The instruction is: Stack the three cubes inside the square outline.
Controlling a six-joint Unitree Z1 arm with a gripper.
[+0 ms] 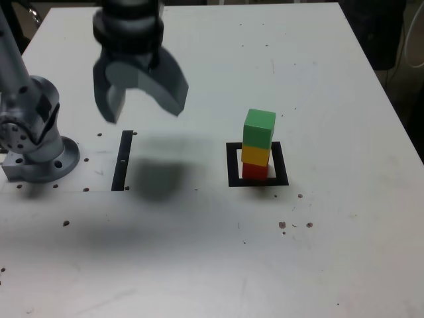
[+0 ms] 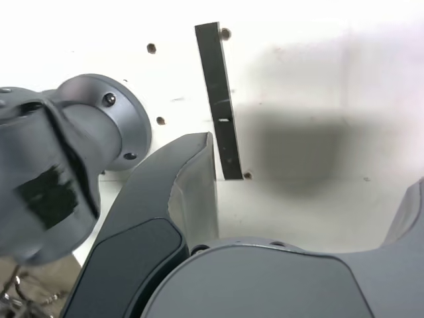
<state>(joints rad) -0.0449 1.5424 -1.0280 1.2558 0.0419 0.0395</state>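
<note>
3 cubes stacked: red cube [image 1: 255, 171] at bottom, yellow cube [image 1: 256, 154] in middle, green cube [image 1: 259, 127] on top and turned a little askew, all inside square outline [image 1: 232, 165]. Gripper [image 1: 142, 101] at 9 o'clock of stack, well apart, jaws spread wide, empty. Nothing apparently left.

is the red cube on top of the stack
No, the green cube is on top, the yellow cube in the middle and the red cube at the bottom.
</note>
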